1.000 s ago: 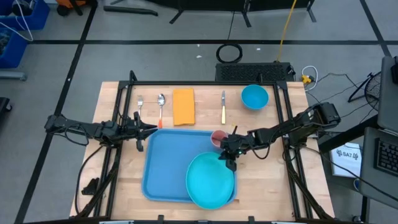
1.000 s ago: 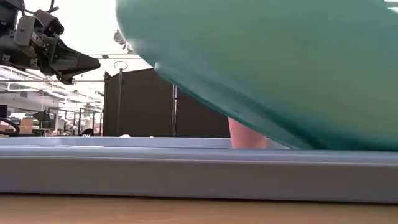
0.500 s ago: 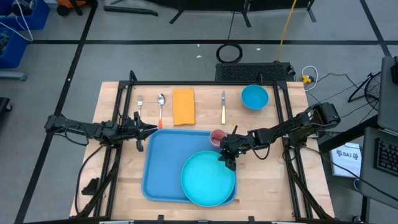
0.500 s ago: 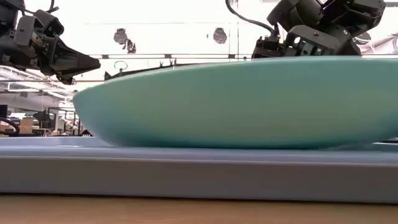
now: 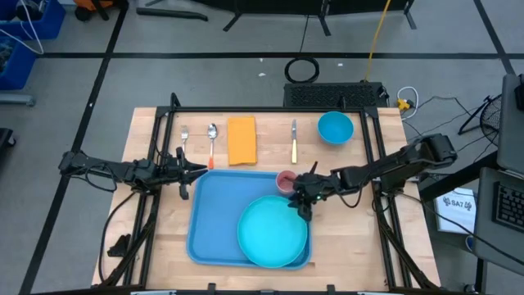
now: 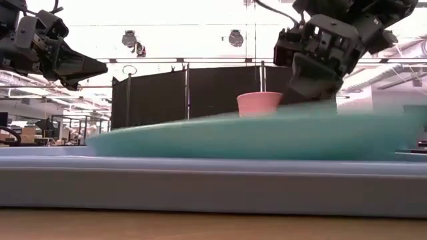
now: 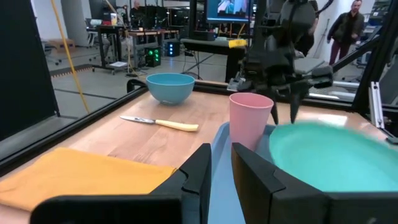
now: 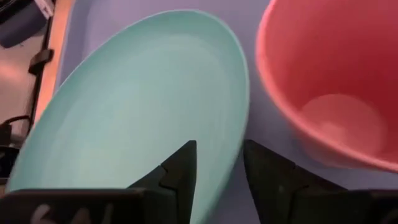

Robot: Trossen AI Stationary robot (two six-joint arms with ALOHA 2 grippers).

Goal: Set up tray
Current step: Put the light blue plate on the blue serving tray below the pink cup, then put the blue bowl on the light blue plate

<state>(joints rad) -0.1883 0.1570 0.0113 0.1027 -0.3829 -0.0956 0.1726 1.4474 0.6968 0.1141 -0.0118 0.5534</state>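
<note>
The blue tray (image 5: 217, 213) lies in the middle of the table. A round turquoise plate (image 5: 273, 233) is dropping, slightly tilted, onto the tray's near right part. A pink cup (image 5: 286, 180) stands upright in the tray's far right corner. My right gripper (image 5: 304, 206) hovers open just above the plate's far right rim (image 8: 239, 124), next to the cup (image 8: 329, 93), with nothing between its fingers. My left gripper (image 5: 196, 168) waits level at the tray's far left corner, its fingers (image 7: 199, 168) a narrow gap apart and empty.
Along the table's far side lie a fork (image 5: 185, 135), a spoon (image 5: 212, 135), an orange napkin (image 5: 241, 139) and a knife (image 5: 294, 141). A blue bowl (image 5: 335, 127) stands at the far right. Bare wood shows left and right of the tray.
The plate was tilted in my right gripper, reaching over the tray's near right rim. It is still coming down onto the tray, slightly tilted, and has shifted a little toward the far edge. My right gripper has let go of the plate's rim and risen slightly.
</note>
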